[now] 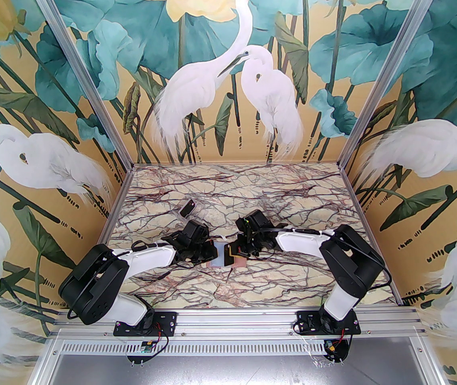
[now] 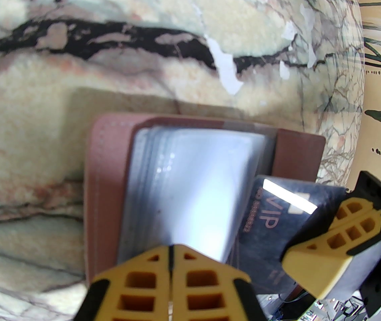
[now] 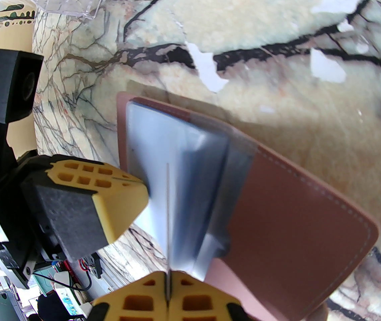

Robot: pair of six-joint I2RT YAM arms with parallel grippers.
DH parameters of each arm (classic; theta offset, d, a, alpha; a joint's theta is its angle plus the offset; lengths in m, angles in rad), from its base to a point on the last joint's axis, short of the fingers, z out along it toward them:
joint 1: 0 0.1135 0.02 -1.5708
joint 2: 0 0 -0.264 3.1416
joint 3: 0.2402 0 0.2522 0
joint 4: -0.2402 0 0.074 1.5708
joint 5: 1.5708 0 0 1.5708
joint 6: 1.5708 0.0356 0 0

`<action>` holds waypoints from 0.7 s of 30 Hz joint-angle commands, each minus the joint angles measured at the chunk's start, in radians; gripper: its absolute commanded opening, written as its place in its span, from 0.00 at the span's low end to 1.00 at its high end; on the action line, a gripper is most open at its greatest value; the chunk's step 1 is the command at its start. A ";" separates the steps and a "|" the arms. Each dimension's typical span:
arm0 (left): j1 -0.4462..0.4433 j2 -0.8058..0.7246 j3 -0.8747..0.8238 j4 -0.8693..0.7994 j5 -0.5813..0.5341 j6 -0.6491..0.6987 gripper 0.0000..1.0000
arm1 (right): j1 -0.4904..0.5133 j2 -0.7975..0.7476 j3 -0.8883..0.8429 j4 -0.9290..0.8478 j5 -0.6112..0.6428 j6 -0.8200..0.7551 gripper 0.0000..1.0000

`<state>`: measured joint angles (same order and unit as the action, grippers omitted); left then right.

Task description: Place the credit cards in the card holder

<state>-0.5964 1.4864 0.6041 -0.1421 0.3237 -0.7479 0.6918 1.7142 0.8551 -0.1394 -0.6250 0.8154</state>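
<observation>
Left wrist: pinching a floppy-looking clear sleeve (image 2: 197,186) of the open card holder (image 2: 105,186) on the table (image 2: 26,95) with left gripper (image 2: 171,247) jaws shut, clamping a likely stiff, slick black card (image 2: 264,232) by its end in the right gripper (image 3: 167,274).

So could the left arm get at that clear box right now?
Probably: bare table lies between the clear box and the left gripper, but that gripper is shut on the card holder, so it must let go first.
</observation>
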 commanded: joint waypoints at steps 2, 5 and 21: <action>-0.002 0.024 -0.031 -0.008 -0.043 -0.011 0.05 | -0.023 -0.029 -0.034 0.039 0.006 -0.001 0.00; -0.003 0.023 -0.036 -0.008 -0.040 -0.011 0.04 | -0.037 -0.045 -0.053 0.056 0.005 0.011 0.00; -0.003 0.021 -0.030 -0.042 -0.035 -0.005 0.05 | -0.054 -0.010 -0.079 0.135 -0.041 0.051 0.00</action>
<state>-0.5964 1.4868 0.5953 -0.1226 0.3241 -0.7479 0.6392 1.6852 0.7929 -0.0364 -0.6525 0.8474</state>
